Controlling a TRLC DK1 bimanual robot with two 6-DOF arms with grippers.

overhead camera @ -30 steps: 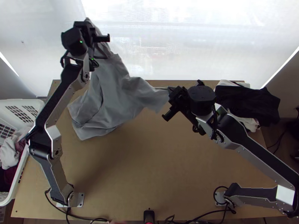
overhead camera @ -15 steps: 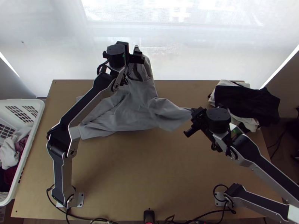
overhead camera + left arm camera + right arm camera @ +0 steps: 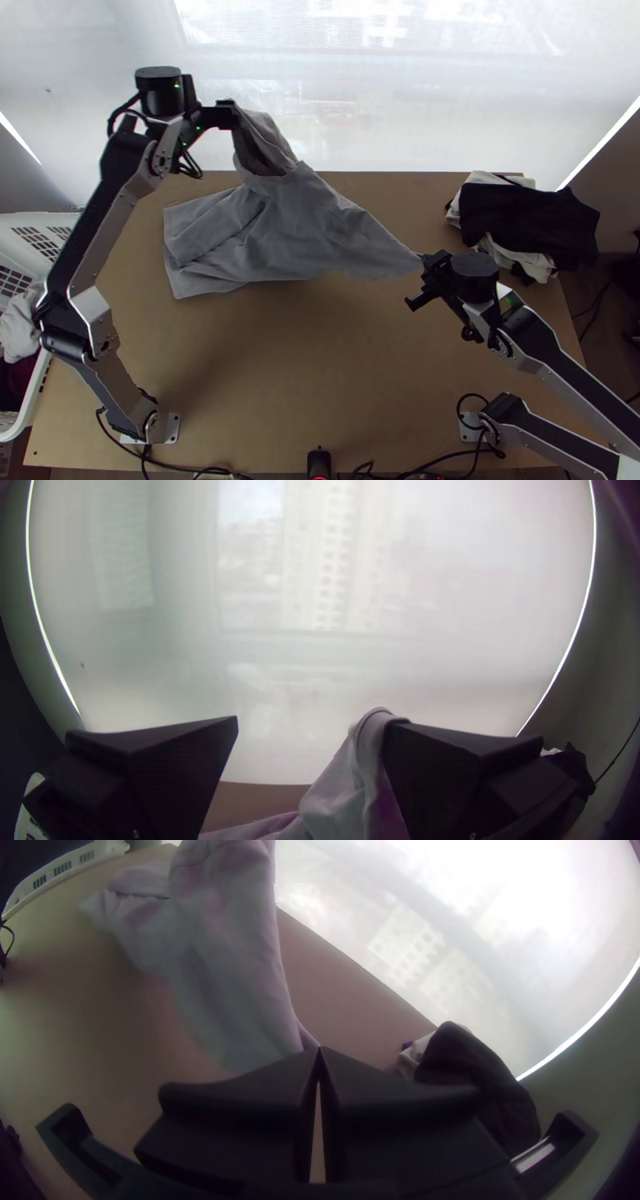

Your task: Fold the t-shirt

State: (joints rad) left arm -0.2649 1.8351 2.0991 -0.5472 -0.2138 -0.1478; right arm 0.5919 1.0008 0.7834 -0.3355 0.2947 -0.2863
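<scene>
Left tool (image 3: pixel 227 114) spread wide; right tool (image 3: pixel 424 261) pinched, tips together.

Bright backlight through blind (image 3: pixel 416 104); table (image 3: pixel 368 384) softly shadowed; wrist-view corners dark.

The t-shirt (image 3: pixel 280 232) is plain grey, rumpled and partly raised, its creased lower part lying on the left of the tabletop (image 3: pixel 320 368), toward the far edge. One upper part hangs from the left pincer (image 3: pixel 230 114), looped against one finger; another stretches to a point gripped by the right pincer (image 3: pixel 426 261).
</scene>
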